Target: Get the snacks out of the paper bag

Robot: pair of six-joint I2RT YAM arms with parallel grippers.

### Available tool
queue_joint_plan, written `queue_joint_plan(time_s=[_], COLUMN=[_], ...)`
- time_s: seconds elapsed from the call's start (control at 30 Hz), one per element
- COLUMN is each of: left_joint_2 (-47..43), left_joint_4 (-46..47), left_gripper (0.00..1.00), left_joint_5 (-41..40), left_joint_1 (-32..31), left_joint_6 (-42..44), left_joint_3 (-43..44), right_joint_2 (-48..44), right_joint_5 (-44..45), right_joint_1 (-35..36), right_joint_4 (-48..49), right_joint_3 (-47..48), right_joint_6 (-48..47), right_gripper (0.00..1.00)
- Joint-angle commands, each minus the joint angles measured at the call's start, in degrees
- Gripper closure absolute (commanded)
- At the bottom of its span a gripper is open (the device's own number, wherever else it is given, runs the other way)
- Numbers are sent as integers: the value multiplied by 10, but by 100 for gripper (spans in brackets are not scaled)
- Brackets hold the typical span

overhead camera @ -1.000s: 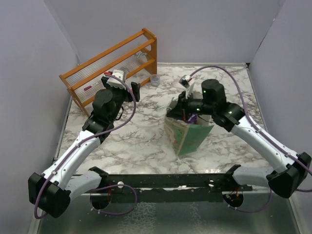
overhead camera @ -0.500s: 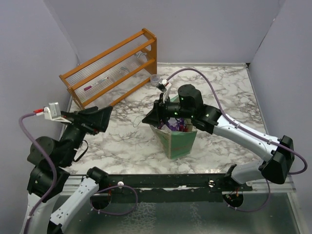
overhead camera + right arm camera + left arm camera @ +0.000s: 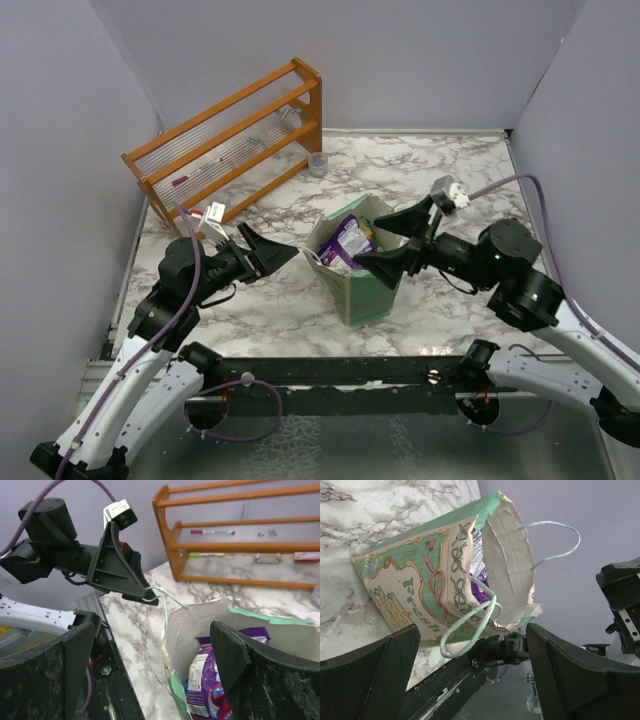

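Note:
The green paper bag [image 3: 372,292] stands upright mid-table with its mouth open. A purple snack packet [image 3: 348,240] shows in the mouth, with more packets under it [image 3: 204,680]. My right gripper [image 3: 372,238] is open and holds nothing, both fingertips over the bag's open mouth. My left gripper [image 3: 280,258] is open just left of the bag. In the left wrist view the printed front [image 3: 410,590] shows in the middle, and the pale green handle loop [image 3: 470,630] hangs between the open fingers of my left gripper [image 3: 472,632]. In the right wrist view my right gripper [image 3: 154,630] spans the bag's cream inside [image 3: 195,625].
An orange wooden rack [image 3: 230,130] stands at the back left with markers on its shelves. A small clear cup [image 3: 318,165] sits beside it. Grey walls close in the marble table [image 3: 450,170] on three sides. The black base rail [image 3: 350,375] runs along the near edge.
My right gripper has opened and drawn back to the right, away from the bag's handle. My left gripper has swung in from the left to the bag's handle.

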Motion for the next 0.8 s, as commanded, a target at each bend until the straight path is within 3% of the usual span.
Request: queue_joint_plan(time_s=[0.0, 0.1, 0.2, 0.47, 0.63, 0.77], left_joint_2=[-36, -41, -34, -8, 9, 12], left_joint_4=[-2, 32, 139, 164, 117, 178], left_gripper=[8, 7, 12, 9, 8, 8], left_joint_5=[24, 49, 95, 86, 42, 77], left_joint_1=[-1, -1, -1, -1, -1, -1], left_joint_6=[21, -1, -27, 20, 62, 43], left_joint_3=[3, -39, -90, -68, -31, -32], right_joint_2=[-72, -106, -118, -111, -118, -128], right_joint_5=[64, 77, 77, 71, 66, 76], right_joint_1=[2, 2, 2, 2, 2, 2], right_joint_4=[-32, -27, -19, -44, -44, -45], right_joint_3=[-27, -41, -50, -43, -42, -47], right_joint_6=[-48, -64, -82, -94, -92, -92], right_gripper=[1, 1, 1, 1, 1, 1])
